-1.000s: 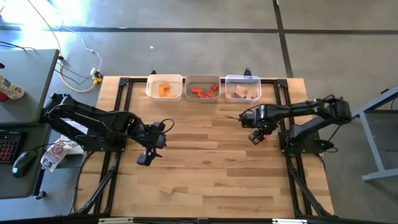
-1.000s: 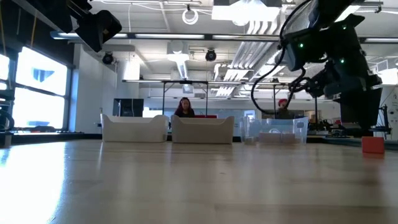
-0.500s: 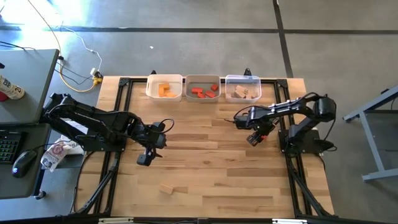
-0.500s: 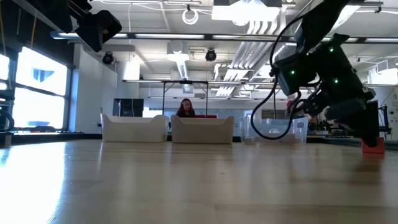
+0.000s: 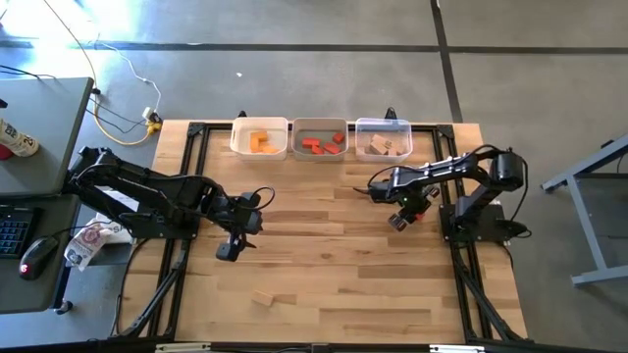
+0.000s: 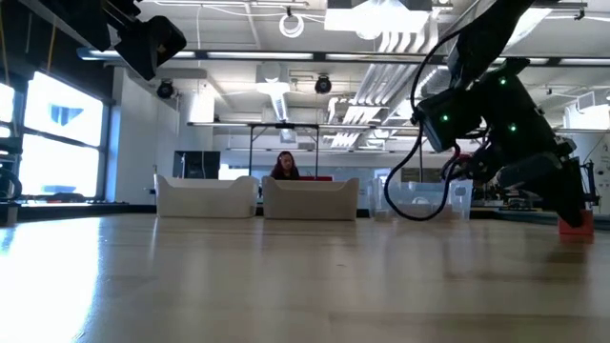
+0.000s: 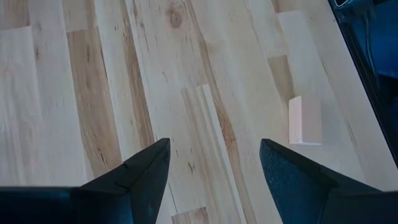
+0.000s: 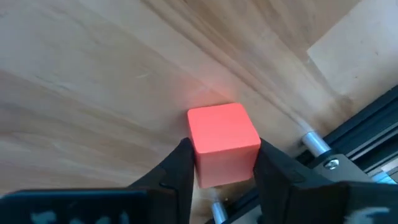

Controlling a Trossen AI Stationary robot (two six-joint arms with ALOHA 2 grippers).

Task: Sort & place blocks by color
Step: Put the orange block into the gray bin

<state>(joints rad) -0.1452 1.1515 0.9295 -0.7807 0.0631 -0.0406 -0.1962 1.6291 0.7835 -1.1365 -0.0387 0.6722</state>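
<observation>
Right gripper (image 8: 221,165): I had it low at the table's right side, fingers set on either side of the red cube (image 8: 222,143). The pads were against its faces, and they had clamped.
Red cube position: it sat on the table (image 5: 324,255) just beside the right frame rail, well apart from the bins.
Cube orientation: no long axis to speak of; it looked about as wide as it was deep. Its top face was level, and its side faces ran along my fingers.
Left gripper (image 7: 214,177): I held it spread wide above bare wood on the left half, with nothing between its fingers.
Pale block (image 7: 305,120): it lay flat near the front edge; its long axis ran roughly along the board grain.
Bins: orange bin (image 5: 260,138), red bin (image 5: 321,138), clear bin (image 5: 383,138) in a row at the far edge.
Risk: I judged that an off-centre squeeze could twist the cube out, or push it against the rail.
Second risk: a shallow grip might have dropped it on the lift towards the red bin.
</observation>
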